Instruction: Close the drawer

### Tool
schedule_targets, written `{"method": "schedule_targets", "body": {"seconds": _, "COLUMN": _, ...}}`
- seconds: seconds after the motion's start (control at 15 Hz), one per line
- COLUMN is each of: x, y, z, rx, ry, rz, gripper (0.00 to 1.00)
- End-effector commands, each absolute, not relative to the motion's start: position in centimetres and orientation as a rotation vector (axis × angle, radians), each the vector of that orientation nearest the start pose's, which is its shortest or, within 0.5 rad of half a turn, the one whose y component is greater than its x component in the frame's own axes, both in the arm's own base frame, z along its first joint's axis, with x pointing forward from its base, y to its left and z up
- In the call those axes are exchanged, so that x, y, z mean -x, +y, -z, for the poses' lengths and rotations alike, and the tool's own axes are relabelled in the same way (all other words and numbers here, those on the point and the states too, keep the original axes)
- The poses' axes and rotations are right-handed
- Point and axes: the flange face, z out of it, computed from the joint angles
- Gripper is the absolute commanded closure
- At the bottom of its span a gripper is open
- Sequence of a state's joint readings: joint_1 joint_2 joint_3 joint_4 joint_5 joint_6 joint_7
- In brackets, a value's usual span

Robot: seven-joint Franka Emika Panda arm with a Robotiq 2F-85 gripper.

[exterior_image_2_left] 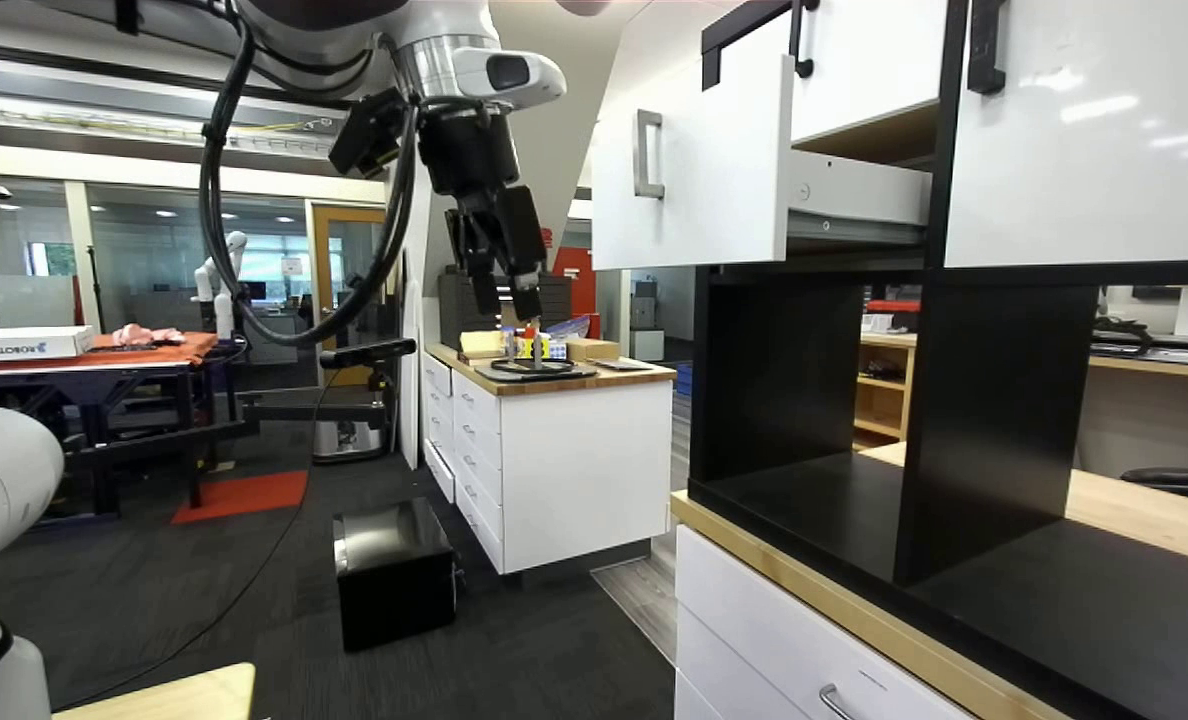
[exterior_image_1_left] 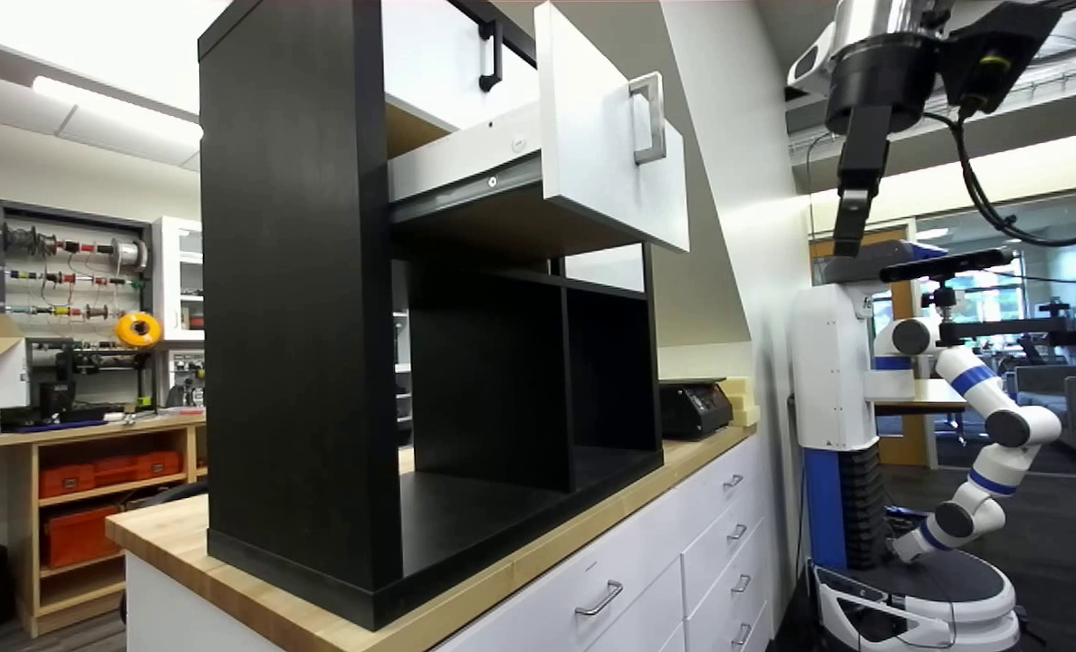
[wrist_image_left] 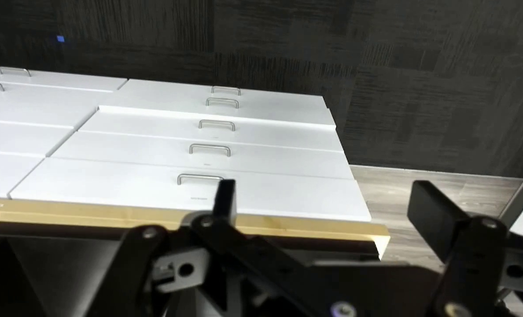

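The drawer (exterior_image_1_left: 597, 136) has a flat glossy white front, pale sides and a square silver handle (exterior_image_1_left: 650, 118). It stands pulled well out of the tall black cube-shelf unit (exterior_image_1_left: 293, 299). The drawer front (exterior_image_2_left: 704, 170) and the shelf unit (exterior_image_2_left: 994, 400) also show in an exterior view. My gripper (exterior_image_1_left: 850, 231) hangs fingers down, out in front of the drawer and apart from it, as both exterior views show (exterior_image_2_left: 509, 300). In the wrist view the gripper (wrist_image_left: 323, 187) has its fingers wide apart with nothing between them. I cannot make out the drawer in the wrist view.
The shelf unit stands on a wooden countertop (exterior_image_1_left: 520, 570) over white cabinet drawers with metal bar handles (wrist_image_left: 147, 171). White doors with black handles (exterior_image_2_left: 1094, 130) flank the drawer in the unit. A black box (exterior_image_2_left: 394, 580) sits on the floor. A mobile robot (exterior_image_1_left: 909, 507) stands beyond.
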State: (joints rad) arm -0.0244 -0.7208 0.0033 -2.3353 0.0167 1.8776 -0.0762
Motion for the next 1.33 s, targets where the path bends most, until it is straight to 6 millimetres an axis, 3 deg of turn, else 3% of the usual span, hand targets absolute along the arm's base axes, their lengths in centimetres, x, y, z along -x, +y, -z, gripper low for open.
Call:
{"method": "schedule_targets", "body": {"seconds": 0.0, "x": -36.3, "y": 2.0, "z": -63.6, "rx": 3.097, "ry": -0.039, "rz": 0.574, "gripper": 0.0}}
{"method": "schedule_targets", "body": {"seconds": 0.33, "x": -37.5, "y": 3.6, "z": -65.7, "rx": 3.083, "ry": -0.053, "rz": 0.758, "gripper": 0.0}}
{"method": "schedule_targets", "body": {"seconds": 0.73, "x": -40.4, "y": 3.5, "z": -65.8, "rx": 3.061, "ry": -0.076, "rz": 0.932, "gripper": 0.0}}
{"method": "schedule_targets", "body": {"seconds": 1.27, "x": -41.9, "y": 3.5, "z": -65.9, "rx": 3.067, "ry": -0.128, "rz": 1.078, "gripper": 0.0}}
